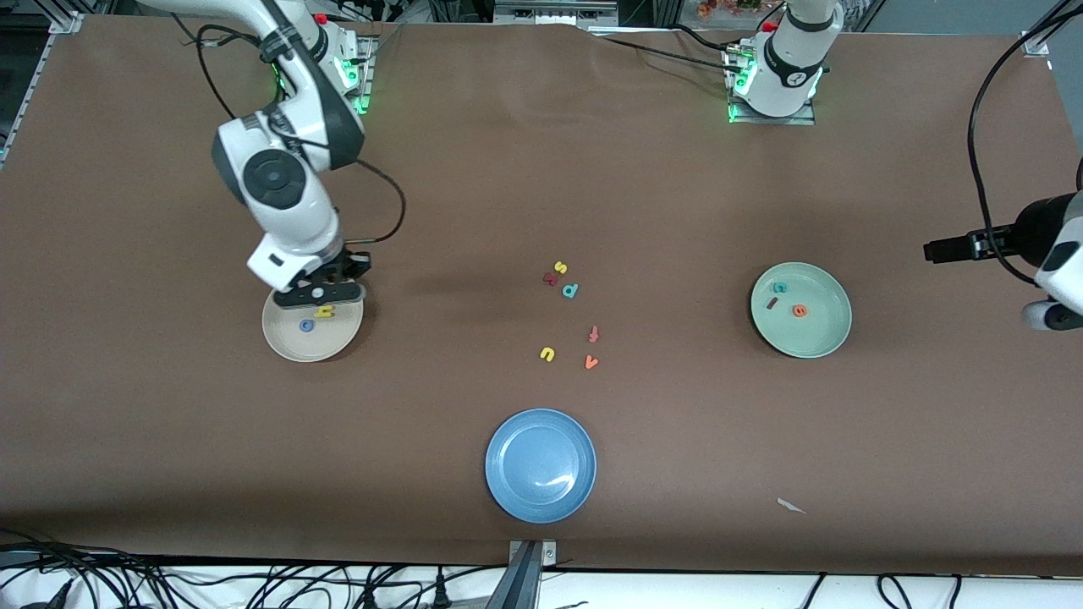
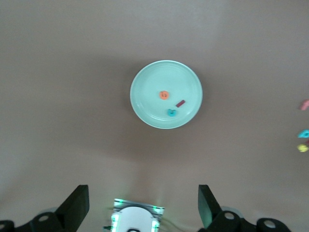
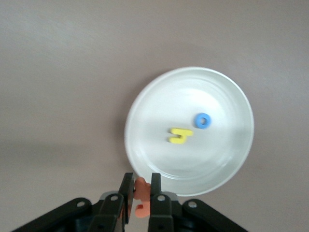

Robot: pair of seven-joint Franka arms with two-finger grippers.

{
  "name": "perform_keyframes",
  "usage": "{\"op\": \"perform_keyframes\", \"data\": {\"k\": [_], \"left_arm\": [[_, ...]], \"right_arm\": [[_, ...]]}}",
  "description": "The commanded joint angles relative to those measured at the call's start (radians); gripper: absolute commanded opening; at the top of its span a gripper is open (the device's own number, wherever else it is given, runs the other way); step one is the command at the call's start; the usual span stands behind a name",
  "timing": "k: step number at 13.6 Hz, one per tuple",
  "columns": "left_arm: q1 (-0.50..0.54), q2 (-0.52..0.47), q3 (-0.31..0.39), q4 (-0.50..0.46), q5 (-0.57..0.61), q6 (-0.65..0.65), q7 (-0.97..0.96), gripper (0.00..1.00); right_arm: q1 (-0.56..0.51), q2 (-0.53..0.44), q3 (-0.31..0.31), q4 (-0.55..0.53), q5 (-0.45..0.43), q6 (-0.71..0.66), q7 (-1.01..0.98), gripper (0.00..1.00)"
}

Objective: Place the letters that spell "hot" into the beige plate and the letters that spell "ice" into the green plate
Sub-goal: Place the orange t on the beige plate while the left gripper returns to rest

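My right gripper (image 3: 141, 181) is shut on the orange t (image 3: 141, 193) and hangs over the rim of the beige plate (image 3: 212, 92) on the side toward the robots' bases. In the front view the right gripper (image 1: 320, 293) covers that edge of the beige plate (image 1: 292, 349). A yellow h (image 1: 325, 312) and a blue o (image 1: 306, 325) lie in this plate. The green plate (image 1: 825, 338) holds a teal c (image 1: 779, 288), a dark red i (image 1: 772, 302) and an orange e (image 1: 799, 310). My left gripper (image 2: 143, 203) waits open, high above the table near the green plate (image 2: 145, 84).
Loose letters lie mid-table: a yellow s (image 1: 559, 267), a dark red letter (image 1: 551, 278), a teal p (image 1: 570, 290), a red-orange f (image 1: 593, 334), a yellow u (image 1: 547, 354) and an orange v (image 1: 591, 362). A blue plate (image 1: 508, 499) sits nearer the camera.
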Motion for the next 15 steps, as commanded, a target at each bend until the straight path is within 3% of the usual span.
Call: {"op": "perform_keyframes", "data": {"k": [1, 2, 3, 4, 5, 7, 10, 12, 15], "left_arm": [[-0.149, -0.063, 0.213, -0.002, -0.093, -0.013, 0.036, 0.98], [-0.151, -0.078, 0.214, -0.01, -0.093, -0.009, 0.037, 0.97], [-0.151, -0.089, 0.212, -0.019, -0.093, -0.003, 0.039, 0.97], [-0.152, -0.113, 0.212, -0.057, -0.093, 0.02, 0.039, 0.97], [-0.152, -0.156, 0.211, -0.119, -0.096, 0.07, 0.039, 0.97], [-0.146, -0.224, 0.211, -0.221, -0.119, 0.156, 0.04, 0.97], [-0.145, -0.27, 0.211, -0.266, -0.121, 0.187, 0.043, 0.93], [-0.143, -0.313, 0.205, -0.325, -0.121, 0.242, 0.046, 0.93], [-0.143, -0.376, 0.205, -0.418, -0.121, 0.324, 0.046, 0.98]], "right_arm": [[-0.028, -0.041, 0.013, -0.096, 0.023, 0.069, -0.03, 0.0], [-0.03, -0.042, 0.013, -0.113, 0.023, 0.092, -0.028, 0.0], [-0.03, -0.042, 0.013, -0.115, 0.024, 0.096, -0.02, 0.15], [-0.03, -0.041, 0.014, -0.115, 0.024, 0.096, -0.019, 0.5], [-0.03, -0.042, 0.013, -0.115, 0.024, 0.094, -0.017, 0.67], [-0.03, -0.042, 0.014, -0.113, 0.026, 0.094, -0.017, 0.78], [-0.03, -0.044, 0.013, -0.11, 0.026, 0.093, -0.02, 0.83], [-0.032, -0.047, 0.013, -0.106, 0.026, 0.088, -0.022, 0.99], [-0.045, -0.053, 0.013, -0.067, 0.035, 0.057, -0.025, 1.0]]}}
